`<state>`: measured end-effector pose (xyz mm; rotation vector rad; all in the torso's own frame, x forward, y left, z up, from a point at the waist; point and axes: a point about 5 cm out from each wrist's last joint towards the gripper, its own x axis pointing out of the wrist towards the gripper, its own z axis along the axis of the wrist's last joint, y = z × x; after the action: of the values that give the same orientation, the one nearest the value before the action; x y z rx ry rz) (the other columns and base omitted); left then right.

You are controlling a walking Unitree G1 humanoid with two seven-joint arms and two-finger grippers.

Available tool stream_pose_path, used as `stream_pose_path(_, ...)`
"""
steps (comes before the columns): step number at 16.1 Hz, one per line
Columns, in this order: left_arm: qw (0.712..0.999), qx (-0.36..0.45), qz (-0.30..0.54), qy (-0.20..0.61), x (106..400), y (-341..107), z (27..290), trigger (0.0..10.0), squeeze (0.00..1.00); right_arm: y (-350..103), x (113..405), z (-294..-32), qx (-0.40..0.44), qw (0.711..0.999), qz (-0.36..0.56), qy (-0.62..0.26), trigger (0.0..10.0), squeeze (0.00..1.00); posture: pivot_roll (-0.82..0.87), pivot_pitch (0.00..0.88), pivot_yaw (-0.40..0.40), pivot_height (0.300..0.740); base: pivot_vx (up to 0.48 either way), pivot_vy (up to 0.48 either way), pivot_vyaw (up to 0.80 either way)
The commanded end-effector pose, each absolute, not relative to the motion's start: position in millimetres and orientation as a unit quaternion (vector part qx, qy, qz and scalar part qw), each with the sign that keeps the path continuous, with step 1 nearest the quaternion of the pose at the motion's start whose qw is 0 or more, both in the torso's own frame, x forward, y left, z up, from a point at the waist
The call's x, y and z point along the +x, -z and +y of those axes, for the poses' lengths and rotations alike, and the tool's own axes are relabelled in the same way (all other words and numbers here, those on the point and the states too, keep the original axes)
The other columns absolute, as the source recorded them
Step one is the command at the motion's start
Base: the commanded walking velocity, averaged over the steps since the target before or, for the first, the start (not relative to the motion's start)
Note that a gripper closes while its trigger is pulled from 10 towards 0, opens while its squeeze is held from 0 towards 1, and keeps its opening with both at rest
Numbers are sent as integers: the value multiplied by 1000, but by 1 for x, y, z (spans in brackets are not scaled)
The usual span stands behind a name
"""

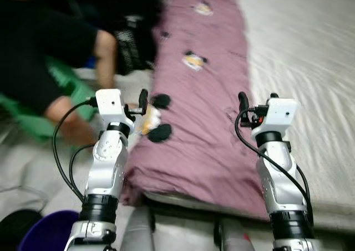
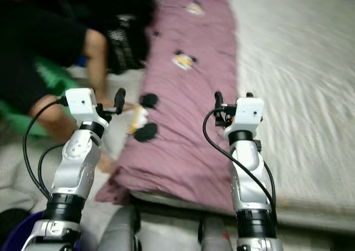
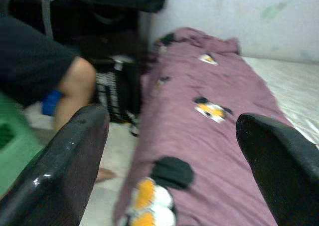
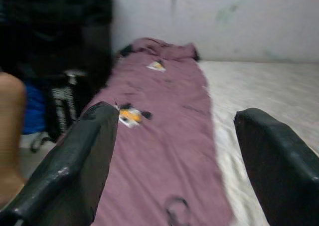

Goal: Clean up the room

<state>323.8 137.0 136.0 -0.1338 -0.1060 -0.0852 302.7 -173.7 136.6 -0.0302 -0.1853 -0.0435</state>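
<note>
- A mauve blanket printed with penguin-like figures, somewhat blurred, is seen lying lengthwise along the mattress.
- The left gripper and right gripper are held raised over its near end, fingers spread apart, nothing grasped.
- A person's legs and a green stool are seen crowding the bedside at left.
- A purple bucket is seen on the floor.

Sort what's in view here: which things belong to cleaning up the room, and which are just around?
Job:
purple blanket lying along the bed's left side
left gripper, open, at its edge
right gripper, open, above it

Around:
white mattress
green stool
seated person
purple bucket
</note>
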Motion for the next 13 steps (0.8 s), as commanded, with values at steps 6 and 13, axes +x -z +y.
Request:
stream_pose_path(6, 997, -55, -52, 30, 324, -135, 142, 10000, 0, -125, 300, -180, -36, 996, -70, 47, 10000, 0, -68, 0, 69, 740, 0, 0, 0)
stream_pose_path(13, 997, -51, -43, 29, 325, -131, 142, 10000, 0, -118, 297, -186, -67, 994, -60, 56, 10000, 0, -67, 0, 66, 740, 0, 0, 0)
